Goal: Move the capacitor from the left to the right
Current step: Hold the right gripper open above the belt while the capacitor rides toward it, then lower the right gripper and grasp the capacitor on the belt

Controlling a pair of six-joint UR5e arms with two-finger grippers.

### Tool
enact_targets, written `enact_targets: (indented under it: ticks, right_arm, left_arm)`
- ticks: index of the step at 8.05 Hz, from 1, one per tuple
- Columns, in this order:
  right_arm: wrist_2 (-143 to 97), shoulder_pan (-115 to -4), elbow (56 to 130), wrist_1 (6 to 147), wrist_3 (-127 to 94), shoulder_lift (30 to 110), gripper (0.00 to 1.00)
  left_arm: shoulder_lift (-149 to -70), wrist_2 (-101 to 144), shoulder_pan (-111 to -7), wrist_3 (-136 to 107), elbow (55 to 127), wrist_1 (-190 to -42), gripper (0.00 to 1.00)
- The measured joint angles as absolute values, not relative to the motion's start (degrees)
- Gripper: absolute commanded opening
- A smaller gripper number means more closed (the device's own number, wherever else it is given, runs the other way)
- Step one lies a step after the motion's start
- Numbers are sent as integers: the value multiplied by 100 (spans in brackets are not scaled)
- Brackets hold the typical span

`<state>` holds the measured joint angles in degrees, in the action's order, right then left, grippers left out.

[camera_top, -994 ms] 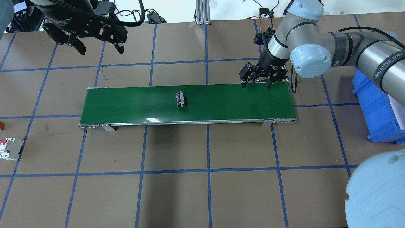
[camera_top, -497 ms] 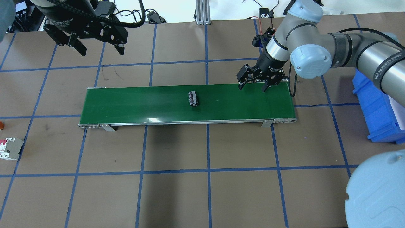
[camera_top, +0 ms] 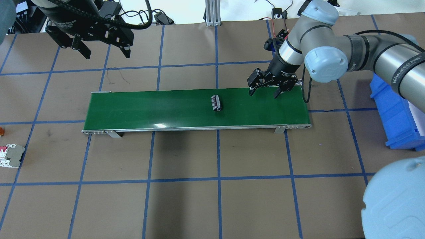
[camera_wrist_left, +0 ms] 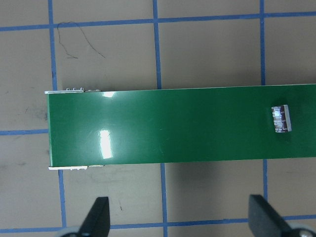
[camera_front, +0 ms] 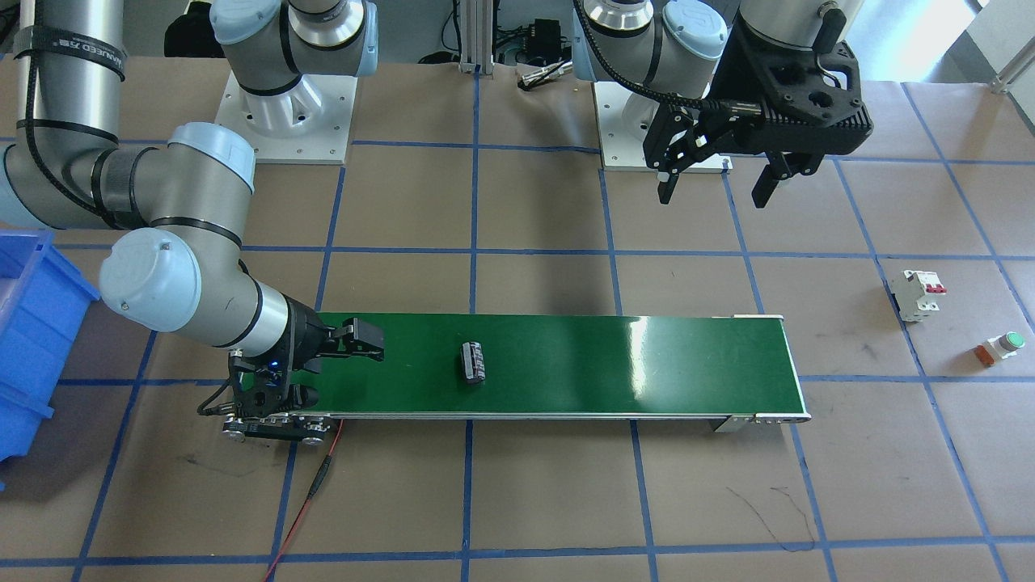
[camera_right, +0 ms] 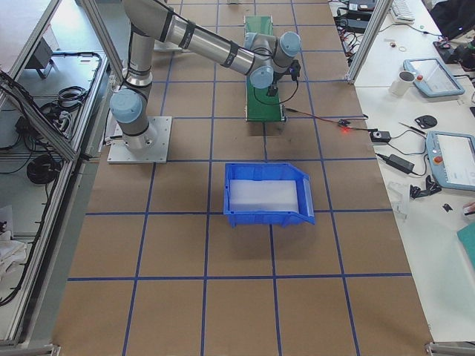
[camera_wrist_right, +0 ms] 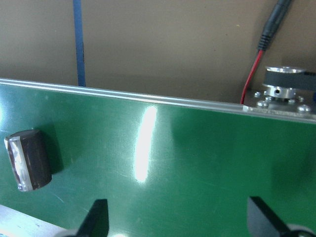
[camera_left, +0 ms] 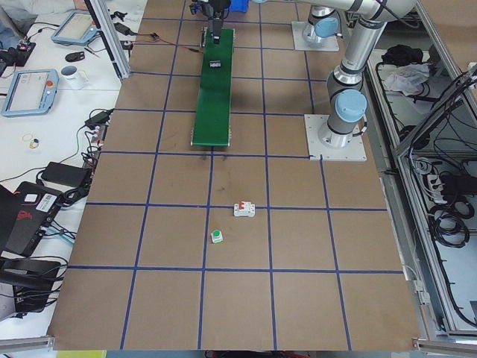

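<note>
The capacitor (camera_top: 216,103), a small dark cylinder with silvery ends, lies on its side near the middle of the green conveyor belt (camera_top: 149,109). It also shows in the front view (camera_front: 473,362), the left wrist view (camera_wrist_left: 281,119) and the right wrist view (camera_wrist_right: 28,159). My right gripper (camera_top: 264,93) is open and empty, low over the belt's far edge near its right end, to the right of the capacitor. My left gripper (camera_top: 106,50) is open and empty, high above the table behind the belt's left end.
A blue bin (camera_top: 395,116) stands at the right of the table. A white circuit breaker (camera_front: 918,295) and a green-capped push-button (camera_front: 1003,346) lie on the table to the robot's left of the belt. A red wire (camera_wrist_right: 251,74) runs by the belt's motor end.
The capacitor has travelled to the right along the belt, towards the right gripper. The right gripper has shifted slightly left and back. The left gripper has hardly moved.
</note>
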<state>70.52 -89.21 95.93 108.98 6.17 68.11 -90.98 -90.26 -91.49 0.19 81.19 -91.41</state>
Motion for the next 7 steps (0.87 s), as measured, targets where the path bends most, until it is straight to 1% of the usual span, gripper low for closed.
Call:
enact_targets:
  ticks: [7]
  right_arm:
    - [6949, -9016, 9589, 10890, 157, 6742, 100]
  left_arm:
    - [-9080, -9026, -9149, 18, 8113, -9141, 100]
